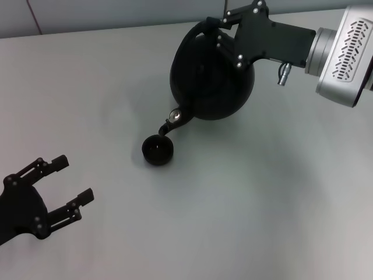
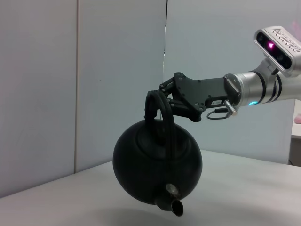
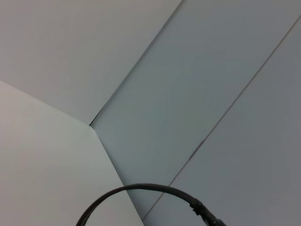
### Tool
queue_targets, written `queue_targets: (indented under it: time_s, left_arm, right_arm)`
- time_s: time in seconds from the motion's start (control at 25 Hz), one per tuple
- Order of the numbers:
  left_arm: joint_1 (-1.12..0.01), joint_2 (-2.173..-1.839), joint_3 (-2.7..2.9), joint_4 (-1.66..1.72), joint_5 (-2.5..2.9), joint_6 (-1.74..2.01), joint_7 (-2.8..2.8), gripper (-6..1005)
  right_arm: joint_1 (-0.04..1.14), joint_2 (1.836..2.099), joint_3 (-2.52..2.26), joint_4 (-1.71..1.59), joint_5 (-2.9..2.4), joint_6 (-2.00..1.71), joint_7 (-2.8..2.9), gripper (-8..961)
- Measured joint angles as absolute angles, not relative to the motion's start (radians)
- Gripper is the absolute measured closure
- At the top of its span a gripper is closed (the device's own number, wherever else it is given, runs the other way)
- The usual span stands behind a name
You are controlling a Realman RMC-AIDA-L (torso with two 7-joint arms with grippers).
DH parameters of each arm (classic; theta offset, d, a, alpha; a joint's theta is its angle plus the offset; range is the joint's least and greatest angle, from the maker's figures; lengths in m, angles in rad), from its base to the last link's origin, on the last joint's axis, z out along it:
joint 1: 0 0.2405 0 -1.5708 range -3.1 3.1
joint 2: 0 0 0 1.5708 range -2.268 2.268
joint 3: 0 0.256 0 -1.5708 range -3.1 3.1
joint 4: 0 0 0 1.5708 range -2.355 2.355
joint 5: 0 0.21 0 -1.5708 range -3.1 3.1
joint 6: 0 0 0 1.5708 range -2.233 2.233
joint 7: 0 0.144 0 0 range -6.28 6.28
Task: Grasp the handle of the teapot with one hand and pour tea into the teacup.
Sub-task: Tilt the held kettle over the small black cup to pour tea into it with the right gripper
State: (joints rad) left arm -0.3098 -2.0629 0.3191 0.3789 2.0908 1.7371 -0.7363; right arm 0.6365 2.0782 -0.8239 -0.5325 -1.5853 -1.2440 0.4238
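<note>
Right pincer (image 1: 217, 30) grips one tilted teapot's (image 1: 213, 81) handle (image 2: 162, 115) above one teacup (image 1: 158, 150); left pincer (image 1: 69, 185) open.

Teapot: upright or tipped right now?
Tipped: the right hand holds the teapot lifted by its handle, spout down over the teacup.

the large round matte-black teapot (image 1: 213, 79) sits in the upper middle of the head view, lifted off the pale flat table (image 1: 262, 204) and tilted, its spout pointing down toward the lower left. the tiny round dark teacup (image 1: 158, 150) stands on the table just below the spout tip. the right gripper (image 1: 224, 32) reaches in from the upper right onto the tall black arched handle (image 2: 160, 110) above the pot. the left gripper (image 1: 64, 184) lies at the lower left, well apart from the cup.
</note>
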Motion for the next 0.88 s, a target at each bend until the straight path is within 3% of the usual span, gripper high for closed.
queue_targets:
  time_s: [0.88]
  left_arm:
    - [-0.311, -2.063, 0.319, 0.377, 2.073, 1.740, -0.736, 187]
  right_arm:
    - [0.640, 2.081, -0.847, -0.549, -1.591, -1.233, 0.358, 864]
